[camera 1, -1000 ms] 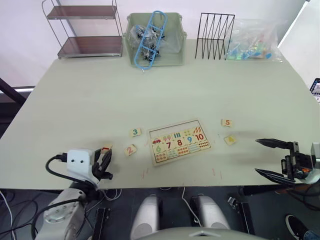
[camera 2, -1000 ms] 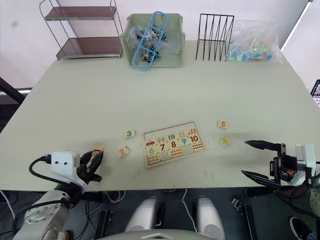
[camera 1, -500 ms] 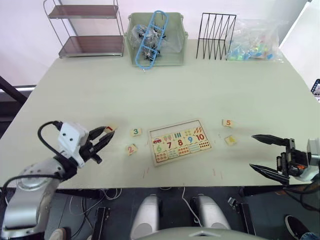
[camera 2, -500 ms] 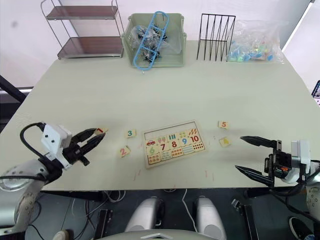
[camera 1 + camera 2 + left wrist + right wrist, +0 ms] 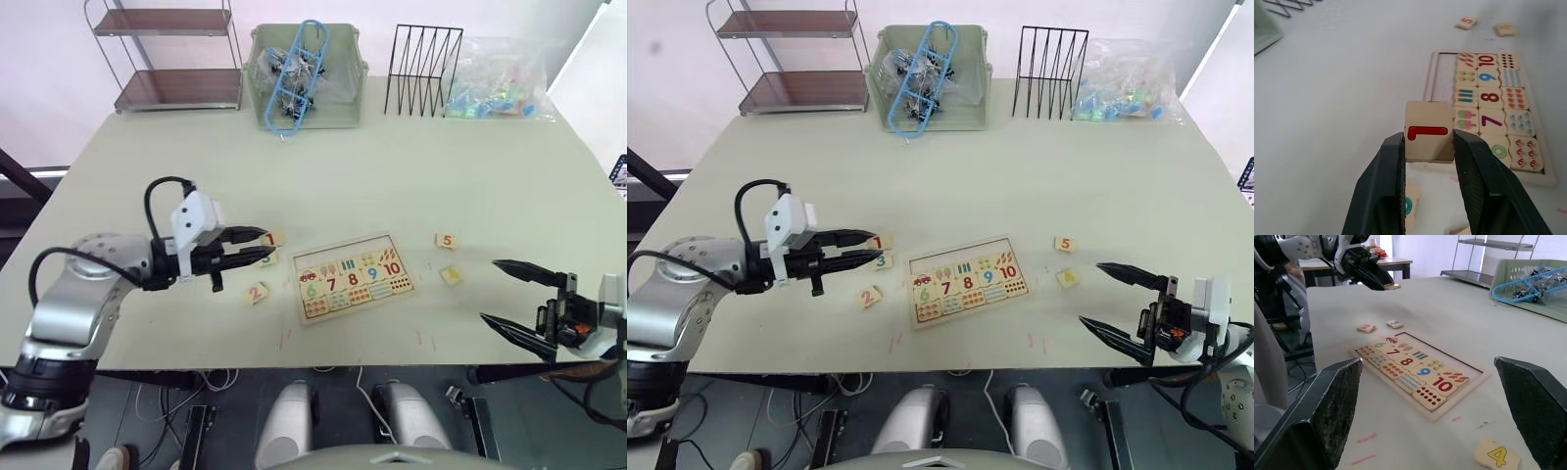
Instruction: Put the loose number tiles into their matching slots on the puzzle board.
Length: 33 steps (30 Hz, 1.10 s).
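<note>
The left gripper clamps a small square light-wood tile bearing a red 1 between its two black fingers, holding it in the air above the pale grey-green table, just left of the flat rectangular light-wood puzzle board. In the left wrist view the tile sits squarely between the fingers, its red digit lying sideways, with the board's framed edge right beyond it. The board lies near the table's front edge, its visible rows carrying coloured numbers 6 to 10 and small counting pictures; whether the top row's recesses hold anything cannot be told. A wood tile with a green 3 lies on the table directly under the left gripper's fingertips, and a wood tile with an orange 2 rests a little nearer the front edge, left of the board. To the board's right lie a wood tile with an orange 5 and, just nearer the front, a wood tile with a yellow 4. The right gripper hovers over the table's front right part, its fingers spread wide and empty. Along the far edge stand a two-tier wire shelf, a pale green bin of blue and dark clips, a black wire rack and a clear bag of coloured pieces.
</note>
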Each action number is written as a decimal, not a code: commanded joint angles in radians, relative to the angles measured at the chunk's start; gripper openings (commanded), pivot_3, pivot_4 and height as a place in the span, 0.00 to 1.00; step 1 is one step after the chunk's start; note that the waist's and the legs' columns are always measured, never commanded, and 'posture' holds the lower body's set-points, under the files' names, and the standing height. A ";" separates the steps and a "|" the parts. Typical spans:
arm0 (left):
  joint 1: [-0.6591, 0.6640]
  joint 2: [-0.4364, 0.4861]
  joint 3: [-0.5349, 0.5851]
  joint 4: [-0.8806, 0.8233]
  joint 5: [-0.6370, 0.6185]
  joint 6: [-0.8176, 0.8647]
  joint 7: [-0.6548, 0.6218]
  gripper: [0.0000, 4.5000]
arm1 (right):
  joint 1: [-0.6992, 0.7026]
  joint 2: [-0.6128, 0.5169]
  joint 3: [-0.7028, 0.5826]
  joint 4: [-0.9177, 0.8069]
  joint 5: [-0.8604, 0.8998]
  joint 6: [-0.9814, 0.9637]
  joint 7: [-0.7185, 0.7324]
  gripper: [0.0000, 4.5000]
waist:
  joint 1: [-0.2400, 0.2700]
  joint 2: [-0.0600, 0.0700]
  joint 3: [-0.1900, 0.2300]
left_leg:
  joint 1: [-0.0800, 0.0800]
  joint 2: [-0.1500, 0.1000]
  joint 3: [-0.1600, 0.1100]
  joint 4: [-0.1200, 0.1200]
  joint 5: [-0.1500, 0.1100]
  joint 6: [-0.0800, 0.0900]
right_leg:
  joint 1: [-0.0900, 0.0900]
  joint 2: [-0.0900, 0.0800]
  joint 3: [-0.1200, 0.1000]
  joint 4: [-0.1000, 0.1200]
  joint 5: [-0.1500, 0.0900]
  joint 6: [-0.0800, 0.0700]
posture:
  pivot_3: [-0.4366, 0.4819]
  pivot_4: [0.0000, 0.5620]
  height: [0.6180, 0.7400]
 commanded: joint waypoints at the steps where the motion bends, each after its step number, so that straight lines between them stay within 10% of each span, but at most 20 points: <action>1: -0.083 0.008 -0.055 0.014 0.002 0.065 -0.023 0.21 | 0.011 0.001 -0.021 -0.041 0.009 -0.008 -0.023 1.00 | 0.000 0.000 0.000 | 0.000 0.000 0.000 0.000 0.000 0.000 | 0.000 0.000 0.000 0.000 0.000 0.000 | 0.48 0.27 1.00; 15: -0.307 -0.016 -0.335 0.162 0.231 0.083 -0.098 0.21 | 0.010 -0.008 -0.023 -0.070 0.015 0.002 -0.072 1.00 | -0.001 0.000 0.000 | -0.001 0.000 0.001 0.000 0.000 0.000 | 0.000 0.001 0.000 0.000 0.000 0.000 | 0.48 0.27 1.00; 33: -0.367 -0.073 -0.425 0.176 0.337 0.169 -0.111 0.21 | 0.017 -0.004 -0.025 -0.079 0.010 -0.002 -0.083 1.00 | 0.000 0.000 0.000 | -0.001 0.000 0.001 0.000 0.000 0.000 | 0.000 0.001 0.000 0.000 0.000 0.000 | 0.48 0.27 1.00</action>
